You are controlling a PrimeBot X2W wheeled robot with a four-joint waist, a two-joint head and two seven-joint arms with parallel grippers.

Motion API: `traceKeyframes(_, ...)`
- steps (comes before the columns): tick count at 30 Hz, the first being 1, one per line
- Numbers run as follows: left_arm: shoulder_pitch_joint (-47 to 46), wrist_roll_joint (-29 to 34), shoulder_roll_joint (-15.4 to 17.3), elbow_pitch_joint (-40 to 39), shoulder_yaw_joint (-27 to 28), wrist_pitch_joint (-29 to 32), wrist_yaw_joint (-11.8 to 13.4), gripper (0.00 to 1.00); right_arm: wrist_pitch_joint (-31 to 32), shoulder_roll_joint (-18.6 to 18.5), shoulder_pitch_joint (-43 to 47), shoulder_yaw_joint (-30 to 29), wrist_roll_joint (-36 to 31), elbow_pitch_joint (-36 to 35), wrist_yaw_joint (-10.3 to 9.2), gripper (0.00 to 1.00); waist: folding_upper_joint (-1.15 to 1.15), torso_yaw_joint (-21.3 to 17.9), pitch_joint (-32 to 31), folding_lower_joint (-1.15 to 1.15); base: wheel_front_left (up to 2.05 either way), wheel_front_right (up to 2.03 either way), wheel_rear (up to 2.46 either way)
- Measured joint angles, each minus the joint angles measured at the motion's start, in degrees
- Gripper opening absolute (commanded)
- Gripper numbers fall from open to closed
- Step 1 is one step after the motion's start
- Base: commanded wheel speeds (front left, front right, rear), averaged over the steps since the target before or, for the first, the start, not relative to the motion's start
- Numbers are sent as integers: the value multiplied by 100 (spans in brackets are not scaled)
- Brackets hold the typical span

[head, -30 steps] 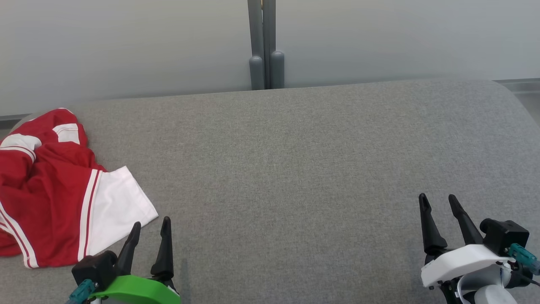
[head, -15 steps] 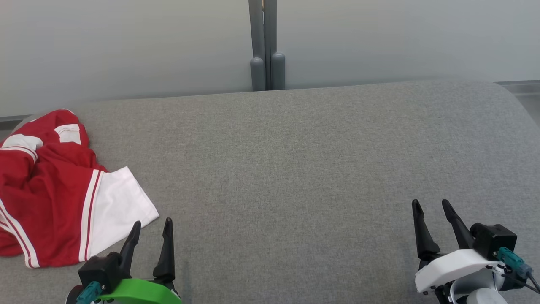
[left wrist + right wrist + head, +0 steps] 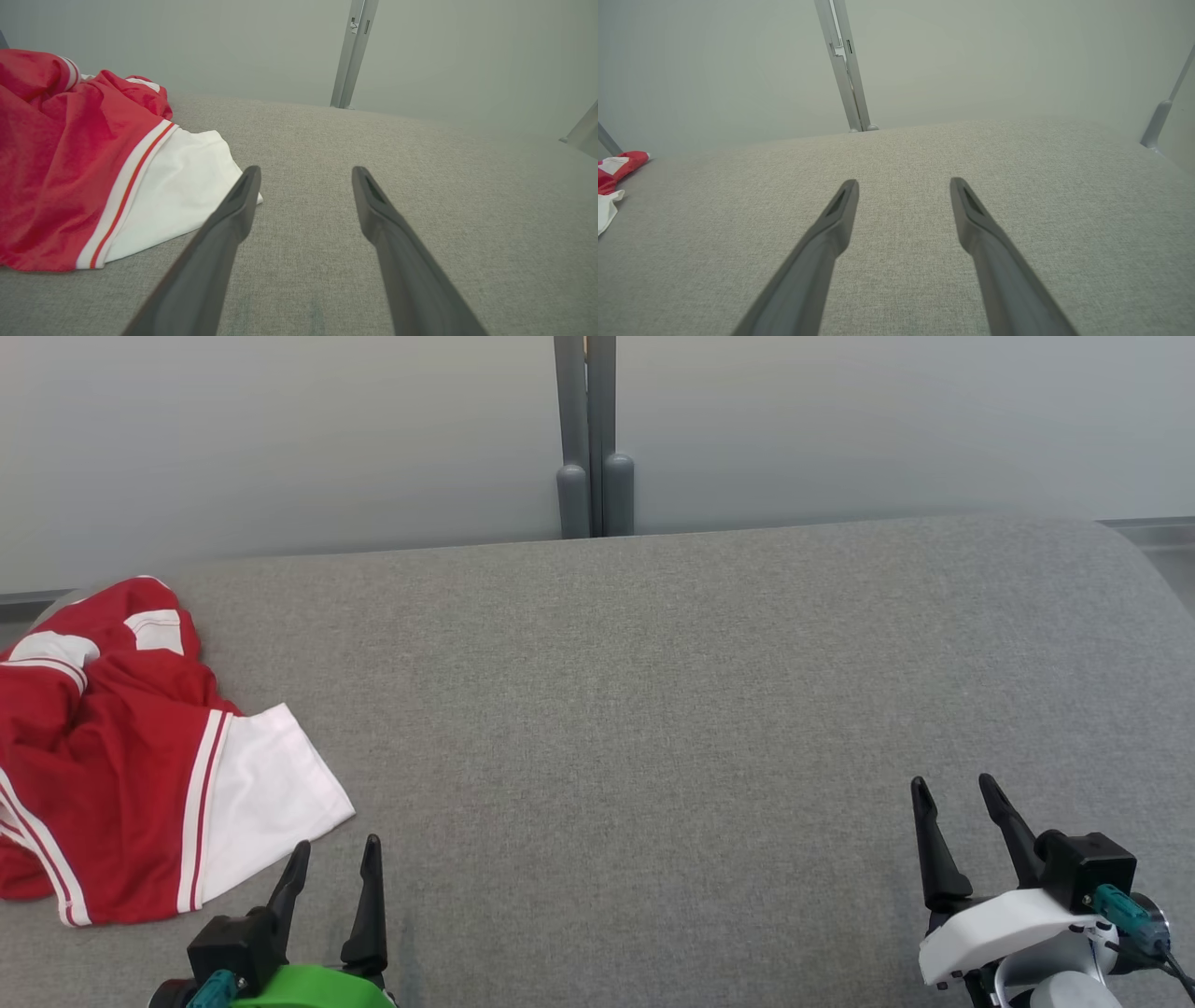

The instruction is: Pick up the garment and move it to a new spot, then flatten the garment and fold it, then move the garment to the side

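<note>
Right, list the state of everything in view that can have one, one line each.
Red and white garment: crumpled, not folded, lying at the left end of the grey fabric surface, not held.
Left fingers: open, empty, close beside the garment's white edge.
Right fingers: open, empty, over bare fabric.

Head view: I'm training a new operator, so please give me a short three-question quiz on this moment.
1. True or false: the left gripper is shut on the garment.
2. Where on the grey fabric surface does the garment lie? A) at the robot's left B) in the middle C) at the robot's right
3. Fill in: the garment is red, and the panel of it nearest the left gripper is ____.

Key: 1 false, its jaws are open and hold nothing; 2 A; 3 white.
</note>
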Motion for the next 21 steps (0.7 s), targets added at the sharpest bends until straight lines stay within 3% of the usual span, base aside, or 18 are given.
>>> traceKeyframes(10,-7,237,-31,54,-13,-107,-10,100,-97,-25,-28,21,-259,98,0,100,0,28,14,0,0,0,0)
traceKeyframes(21,-14,158,-53,109,-41,-133,-10,100,-126,-53,-28,105,-91,185,0,100,0,28,-1,0,0,0,0)
